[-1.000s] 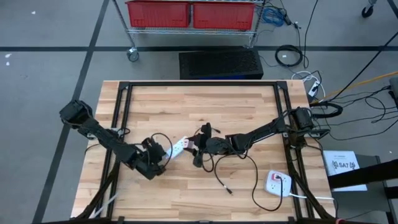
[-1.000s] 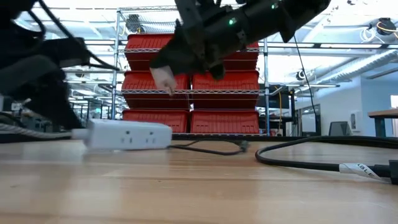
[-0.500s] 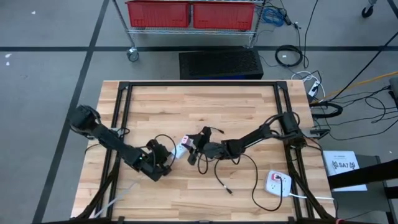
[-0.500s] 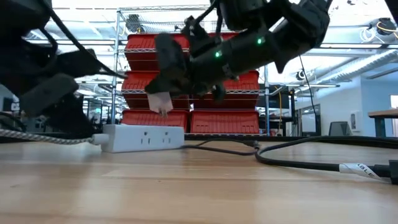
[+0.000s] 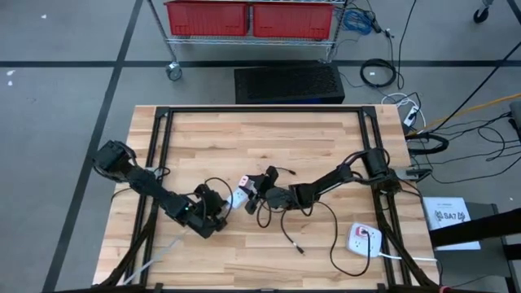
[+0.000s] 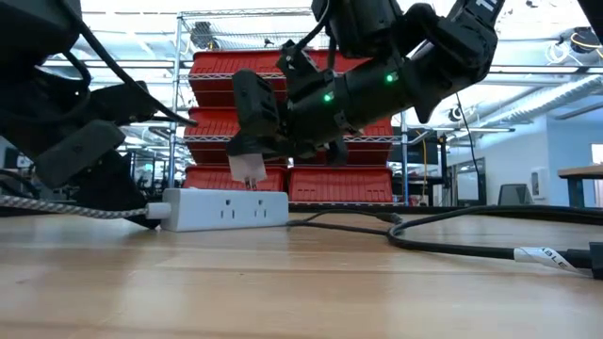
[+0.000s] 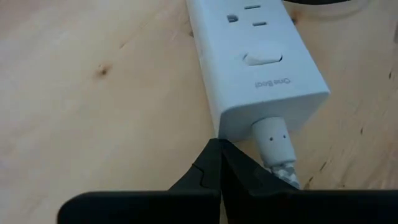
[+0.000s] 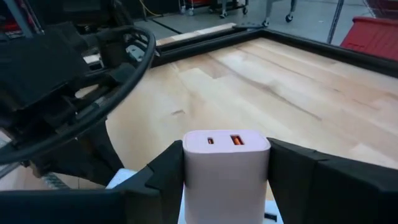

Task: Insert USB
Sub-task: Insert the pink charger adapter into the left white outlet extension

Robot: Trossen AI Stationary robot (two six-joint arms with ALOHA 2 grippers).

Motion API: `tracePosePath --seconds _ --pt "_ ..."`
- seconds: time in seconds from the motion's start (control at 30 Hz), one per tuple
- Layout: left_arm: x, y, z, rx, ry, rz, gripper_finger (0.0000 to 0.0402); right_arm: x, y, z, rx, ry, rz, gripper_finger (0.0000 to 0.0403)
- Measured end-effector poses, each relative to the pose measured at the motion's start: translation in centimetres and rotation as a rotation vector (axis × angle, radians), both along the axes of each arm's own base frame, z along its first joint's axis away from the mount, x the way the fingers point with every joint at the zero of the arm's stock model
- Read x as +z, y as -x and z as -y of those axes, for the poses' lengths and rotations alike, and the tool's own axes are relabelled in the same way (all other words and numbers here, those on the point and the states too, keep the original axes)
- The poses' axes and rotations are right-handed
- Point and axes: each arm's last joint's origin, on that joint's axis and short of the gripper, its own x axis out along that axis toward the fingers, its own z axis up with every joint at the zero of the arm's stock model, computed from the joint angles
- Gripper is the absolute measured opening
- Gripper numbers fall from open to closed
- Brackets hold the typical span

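Note:
A white power strip [image 5: 235,196] lies flat on the wooden table, sockets up, also seen in the low view [image 6: 226,209] and the left wrist view [image 7: 249,56]. My left gripper [image 7: 219,152] is shut at the strip's cord end, beside the braided cord [image 7: 283,171]. My right gripper [image 8: 226,186] is shut on a pale pink USB charger block [image 8: 226,165], which hovers over the strip. Its prongs [image 6: 251,183] point down, just above the strip's top. Two USB ports [image 8: 224,140] on its back face the wrist camera. My left gripper has its shut fingertips [image 7: 214,155] against the strip's end face [image 7: 239,127], next to the cord outlet, coming down at a slant; the strip lies flat. My right gripper pinches the charger's two side faces [image 8: 186,171] between its fingers [image 8: 292,174], coming in nearly level. The charger is lifted clear and upright.
A black cable with a small plug [image 5: 286,233] curls on the table near the right arm and crosses the low view [image 6: 471,247]. A white adapter with a red mark [image 5: 365,238] sits near the right near corner. Black frame rails [image 5: 260,111] border the tabletop.
My right gripper has carried the charger down and slightly toward the table's far side, over the strip, and turned it upright so the prongs point down. The strip has slid a little in the low view, with my left gripper staying at its cord end.

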Motion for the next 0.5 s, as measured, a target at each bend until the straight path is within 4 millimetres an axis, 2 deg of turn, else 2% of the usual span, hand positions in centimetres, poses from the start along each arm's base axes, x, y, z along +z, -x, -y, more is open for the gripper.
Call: tracePosePath --seconds 0.5 --pt "0.06 -0.16 0.07 0.007 0.009 0.024 0.0002 -0.39 0.05 0.03 -0.004 -0.03 -0.018 0.016"
